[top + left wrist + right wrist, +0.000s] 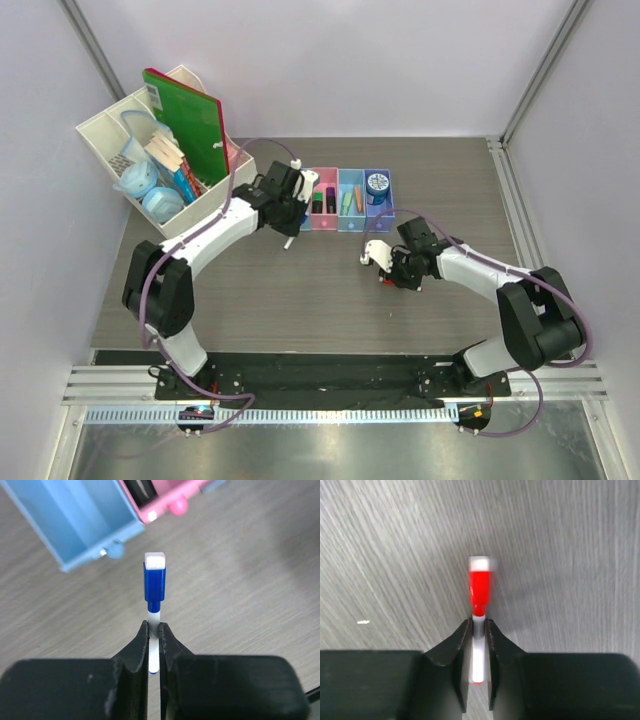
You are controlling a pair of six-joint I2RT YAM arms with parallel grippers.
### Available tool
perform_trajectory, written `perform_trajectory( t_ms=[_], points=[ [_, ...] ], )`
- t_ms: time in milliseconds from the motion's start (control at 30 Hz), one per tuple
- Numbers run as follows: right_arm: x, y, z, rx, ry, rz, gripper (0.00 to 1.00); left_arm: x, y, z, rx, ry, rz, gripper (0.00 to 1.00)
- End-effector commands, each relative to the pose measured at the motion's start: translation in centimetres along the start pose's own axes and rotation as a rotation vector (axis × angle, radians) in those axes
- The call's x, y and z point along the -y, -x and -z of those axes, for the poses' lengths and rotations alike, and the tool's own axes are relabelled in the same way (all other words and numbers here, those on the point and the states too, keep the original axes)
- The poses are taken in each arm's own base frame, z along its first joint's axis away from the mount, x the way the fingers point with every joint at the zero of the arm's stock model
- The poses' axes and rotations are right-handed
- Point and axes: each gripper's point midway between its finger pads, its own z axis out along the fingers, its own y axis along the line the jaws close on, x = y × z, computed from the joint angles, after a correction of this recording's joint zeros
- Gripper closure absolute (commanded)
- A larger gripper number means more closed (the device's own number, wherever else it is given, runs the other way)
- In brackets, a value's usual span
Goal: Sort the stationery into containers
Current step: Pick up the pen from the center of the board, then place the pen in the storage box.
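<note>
The wood-grain table [300,310] carried a white desk organiser [100,132] at its far left, with a green notebook [190,115] standing in it. The row of containers [350,215] sat at the far middle, their long sides running near to far.

The left gripper [154,630] hung just left of and near that row, its jaws clamped on the blue-white pen [155,580]. The pen lay across the fingers, white barrel pinched, blue cap pointing out toward the near end of the blue bin [85,525] beside the pink bin [167,502].

The right gripper [479,625] was down at the bare table nearer and to the right, well apart from the row, jaws closed on the red-white pen [480,587]. It held the pen the same way: long axis across the fingers, red cap outward
</note>
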Motion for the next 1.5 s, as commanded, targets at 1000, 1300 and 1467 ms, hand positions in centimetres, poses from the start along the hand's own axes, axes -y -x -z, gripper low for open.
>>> perform_trajectory(
  t_ms=[1000,1300,1467],
  points=[
    [1.6,13.0,13.1,0.470,-0.079,-0.111,0.99,-8.4,11.7,-5.9,0.163,0.131,0.067,1.00],
    [5.1,16.6,15.3,0.628,-0.210,-0.199,0.99,-9.4,10.6,-7.2,0.132,0.135,0.065,0.79],
    [8.2,18.8,15.8,0.702,-0.290,-0.272,0.99,-10.1,10.7,-7.0,0.144,0.141,0.080,0.50]
  ],
)
